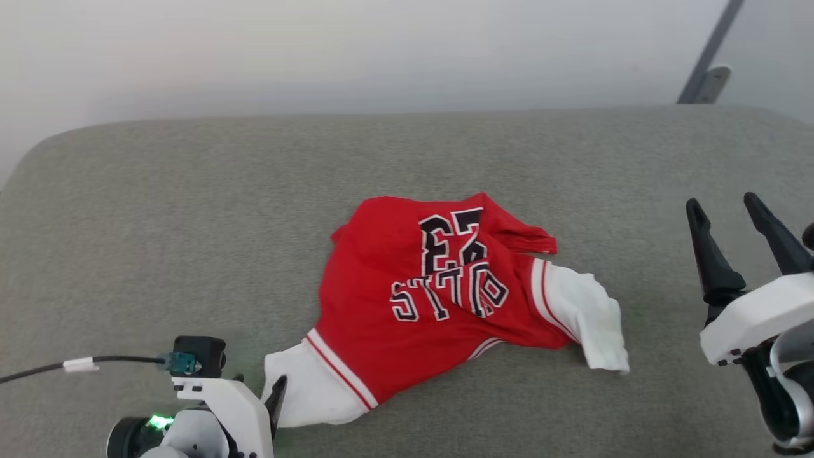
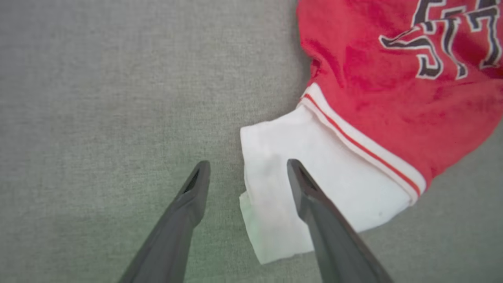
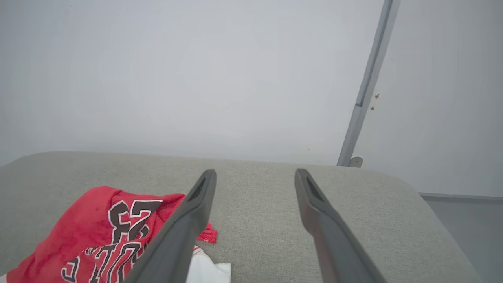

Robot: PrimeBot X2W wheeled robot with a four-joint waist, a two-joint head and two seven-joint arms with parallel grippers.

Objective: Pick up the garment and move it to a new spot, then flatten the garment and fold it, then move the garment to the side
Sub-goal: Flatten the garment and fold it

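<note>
The garment (image 1: 439, 299) is rumpled, so its black lettering reads upside down in the head view and creases swallow part of the word under the number 23. White sleeves extend from both of its striped hems, at its near-left and right ends. The grey cushion (image 1: 159, 222) lies under the garment and spreads out on every side of it. At the garment's near-left end the left gripper (image 2: 247, 165) is spread wide, one finger over the white sleeve and the other over bare cushion; I cannot tell whether they touch the cloth. In the head view the bottom edge cuts off part of this gripper. Well to the garment's right, the right gripper (image 1: 722, 202) is spread wide and holds nothing; in its wrist view one finger hides part of the garment. Beyond the garment stand a pale wall (image 1: 318, 51) and a grey post (image 1: 706, 57)
</note>
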